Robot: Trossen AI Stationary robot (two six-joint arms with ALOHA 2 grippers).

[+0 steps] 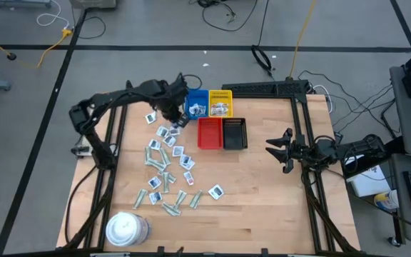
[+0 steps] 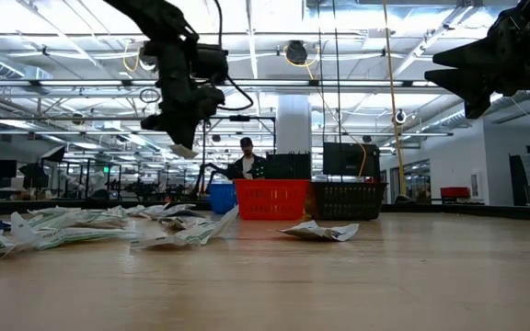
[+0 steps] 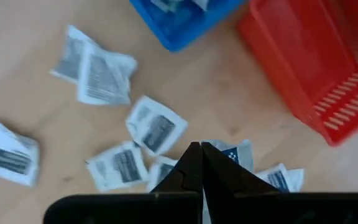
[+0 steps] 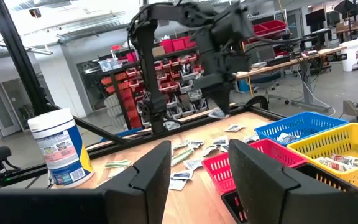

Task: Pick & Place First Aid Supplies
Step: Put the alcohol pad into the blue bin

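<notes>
The first aid supplies (image 1: 166, 168) are small flat wrapped packets strewn over the left half of the table, and a few more lie in the blue tray (image 1: 196, 103) and the yellow tray (image 1: 220, 103). My left gripper (image 1: 174, 114) hangs over the far end of the pile, beside the blue tray, pointing steeply down. It is shut on one small pale packet (image 2: 185, 150). My right gripper (image 1: 280, 150) waits at the table's right side, level and open, with nothing between its fingers. My left gripper pinches the small pale packet (image 4: 217, 113) between its two fingertips, coming from above and pointing down. The packet sticks out just below the tips and hangs well clear of the table. The shut fingers (image 3: 191, 165) hide which edge they have.
A red tray (image 1: 210, 133) and a black tray (image 1: 235, 133) stand side by side just nearer than the blue and yellow ones. A round white tub (image 1: 125, 230) stands at the near left corner. The table's near right part is bare wood.
</notes>
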